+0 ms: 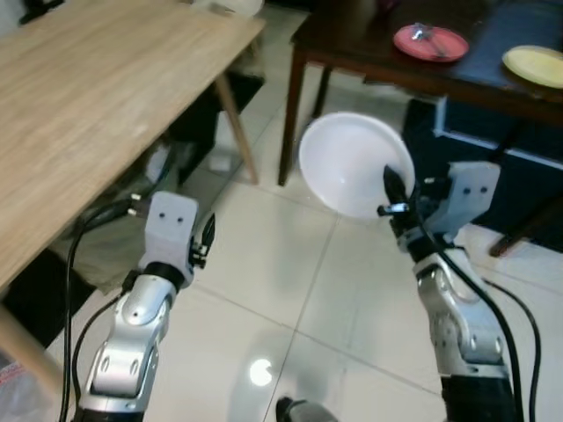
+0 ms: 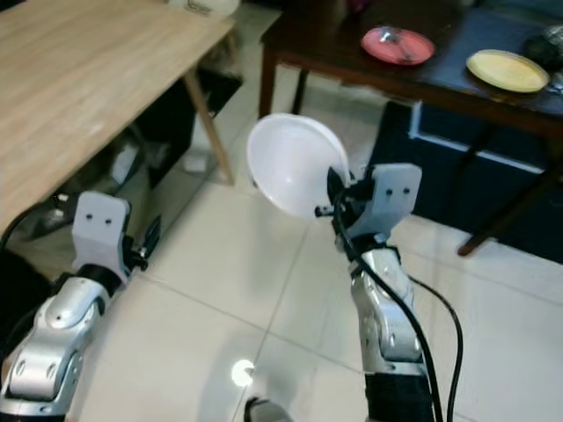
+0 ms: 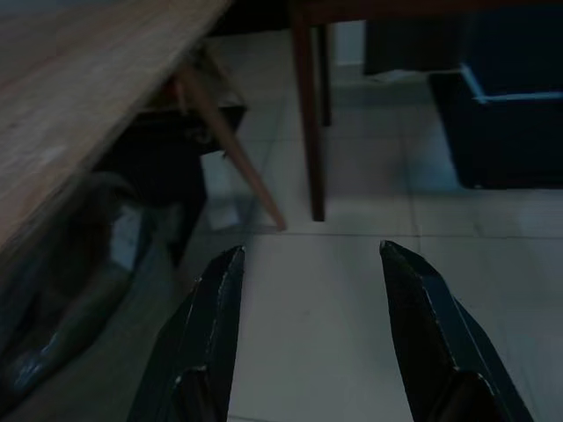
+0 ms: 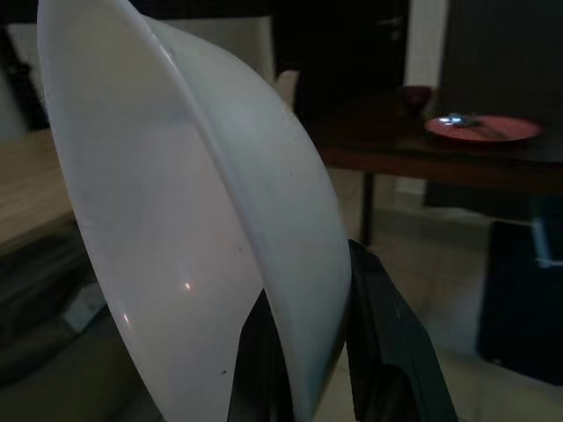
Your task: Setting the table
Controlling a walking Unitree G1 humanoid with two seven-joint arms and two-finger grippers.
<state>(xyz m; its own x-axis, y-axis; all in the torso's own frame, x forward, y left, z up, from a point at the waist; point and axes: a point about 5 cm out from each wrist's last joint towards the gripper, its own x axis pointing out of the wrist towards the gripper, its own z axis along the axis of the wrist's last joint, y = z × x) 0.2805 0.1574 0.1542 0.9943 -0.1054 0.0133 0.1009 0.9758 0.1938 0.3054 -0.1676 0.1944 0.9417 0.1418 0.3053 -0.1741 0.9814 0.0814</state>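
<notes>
The right end effector (image 2: 337,200) pinches the rim of a white bowl (image 2: 295,164), one finger on the inside and one on the outside, as the right wrist view shows. The bowl is held up in the air on its edge, tilted so that its hollow faces the robot, above the pale tiled floor (image 1: 264,264) and just in front of the near edge of the dark wooden bench (image 1: 369,61) at the far right. On that dark bench lie a red plate (image 1: 431,42) with something shiny on it and, further right, a yellow plate (image 1: 535,65). The left end effector (image 3: 308,290) has its fingers spread with nothing between them, high over the floor near the leg of the light wooden bench (image 1: 79,97) on the left
</notes>
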